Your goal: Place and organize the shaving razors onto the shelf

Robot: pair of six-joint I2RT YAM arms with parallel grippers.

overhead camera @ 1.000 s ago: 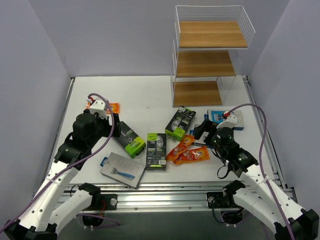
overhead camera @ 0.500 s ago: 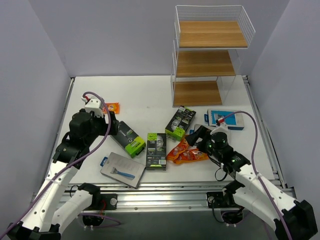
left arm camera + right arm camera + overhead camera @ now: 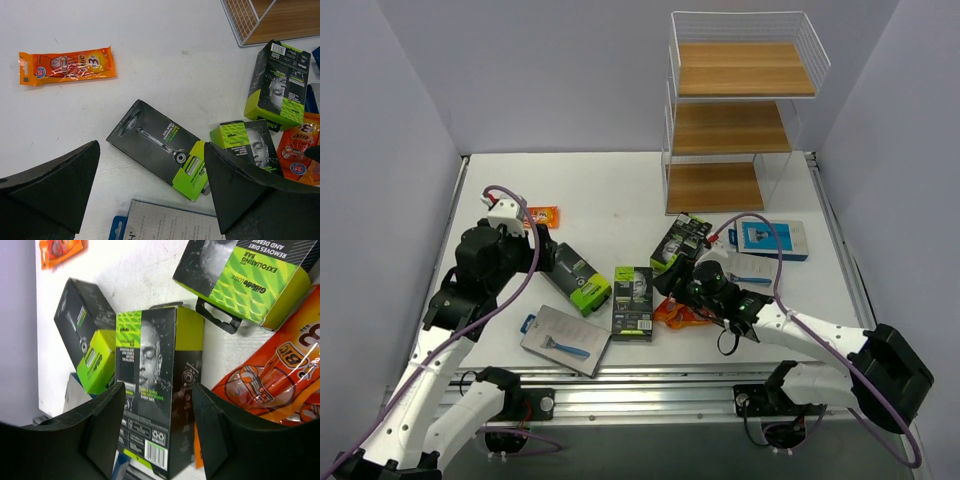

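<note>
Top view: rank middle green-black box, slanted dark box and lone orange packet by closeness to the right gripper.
1. Middle green-black box, just left of the right gripper.
2. Slanted dark box, further left.
3. Lone orange packet, far left.

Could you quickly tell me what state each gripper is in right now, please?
Left gripper: open, holding nothing.
Right gripper: part-open, holding nothing, just right of the middle black-and-green box.

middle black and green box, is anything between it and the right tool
Nothing visible does. In the right wrist view the middle black and green box sits directly ahead of the right tool, framed by its fingers; the orange packets lie off to the side.
</note>
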